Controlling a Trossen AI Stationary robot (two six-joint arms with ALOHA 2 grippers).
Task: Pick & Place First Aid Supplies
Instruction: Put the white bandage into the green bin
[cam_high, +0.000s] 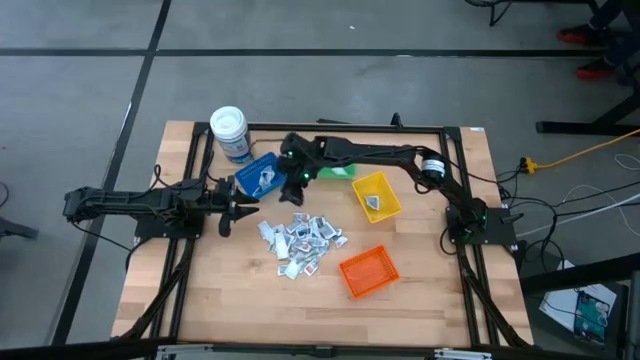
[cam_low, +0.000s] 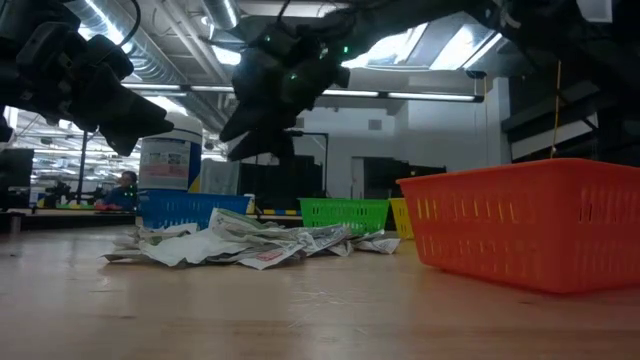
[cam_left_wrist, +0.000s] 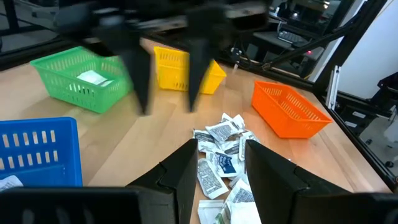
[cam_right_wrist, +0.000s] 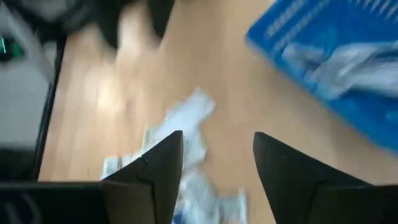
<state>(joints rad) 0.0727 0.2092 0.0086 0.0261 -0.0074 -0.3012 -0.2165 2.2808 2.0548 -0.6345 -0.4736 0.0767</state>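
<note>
- Left end effector (cam_high: 243, 209) hovers with fingers spread and nothing in them, left of the packet pile (cam_high: 300, 243), pointing nearly level.
- Blue bin (cam_high: 257, 174) holds sorted packets.
- Right end effector (cam_high: 292, 192) hangs wide and empty just right of the bin.

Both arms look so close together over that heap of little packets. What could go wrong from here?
The left gripper and right gripper, both open, sit near each other beside the blue bin, so they might bump. The packets overlap in a loose heap, so a grab could lift several or scatter them. The white jar by the blue bin could get knocked.
</note>
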